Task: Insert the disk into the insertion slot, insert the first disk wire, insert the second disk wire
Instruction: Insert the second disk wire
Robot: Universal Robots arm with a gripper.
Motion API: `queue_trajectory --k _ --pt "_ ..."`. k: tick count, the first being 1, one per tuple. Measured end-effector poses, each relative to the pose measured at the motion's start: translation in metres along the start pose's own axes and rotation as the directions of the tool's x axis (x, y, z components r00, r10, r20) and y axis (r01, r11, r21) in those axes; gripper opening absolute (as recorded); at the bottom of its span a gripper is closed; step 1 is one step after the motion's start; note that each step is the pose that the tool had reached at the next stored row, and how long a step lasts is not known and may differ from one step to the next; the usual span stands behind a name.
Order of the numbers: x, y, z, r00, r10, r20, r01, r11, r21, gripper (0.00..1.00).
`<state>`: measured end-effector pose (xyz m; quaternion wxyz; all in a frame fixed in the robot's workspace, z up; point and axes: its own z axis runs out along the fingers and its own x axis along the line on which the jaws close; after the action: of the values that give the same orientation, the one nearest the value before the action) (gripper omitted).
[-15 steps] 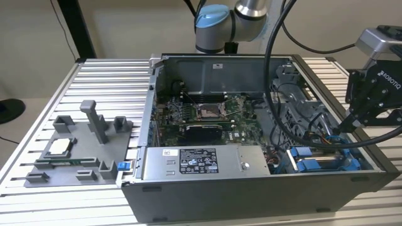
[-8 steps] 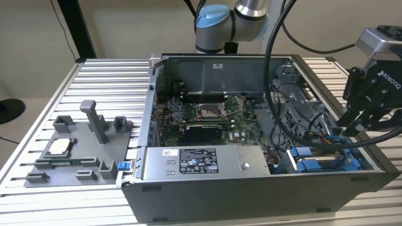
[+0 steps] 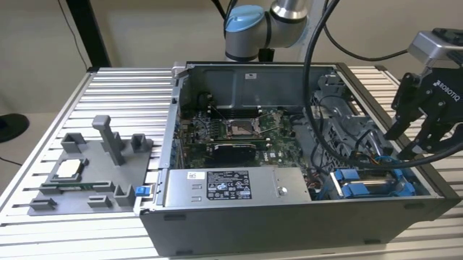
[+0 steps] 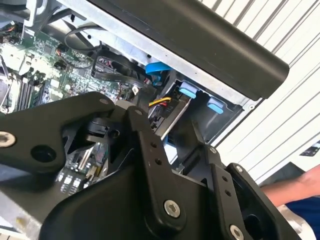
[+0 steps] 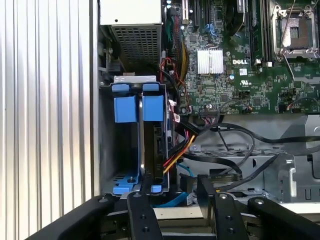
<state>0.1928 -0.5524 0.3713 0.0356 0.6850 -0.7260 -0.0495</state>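
Disk (image 5: 149, 145): seated on edge in insertion slot (image 5: 107, 145), next to the power-supply box (image 5: 135, 40) (blue carrier tabs uppermost). Gripper (image 5: 175, 190): fingers spread apart, over the slot's end farthest from that box.

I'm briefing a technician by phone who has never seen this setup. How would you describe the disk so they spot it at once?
Start at the open computer case and go to its corner on the exterior view's right, next to the grey labelled power-supply box. There the disk stands on edge in the insertion slot. Bright blue plastic frames it, unlike the grey metal around it.
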Motion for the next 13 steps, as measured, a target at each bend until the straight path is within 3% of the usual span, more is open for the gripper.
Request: queue_trajectory --k 3,4,10,13 --pt "-0.0122 0.0008 0.0003 0.9998 0.002 -0.0177 -0.002 1.0000 0.0011 1.00" --pt "-0.0156 0.0010 0.0005 0.9995 0.004 -0.0299 -0.004 1.0000 0.0018 1.00" --pt "-0.0231 0.0012 0.0012 0.9907 0.017 -0.1353 -0.016 0.9998 0.0071 1.00" --pt "-0.0341 0.0017 0.0025 0.9844 0.022 -0.1744 -0.020 0.9997 0.0101 1.00"
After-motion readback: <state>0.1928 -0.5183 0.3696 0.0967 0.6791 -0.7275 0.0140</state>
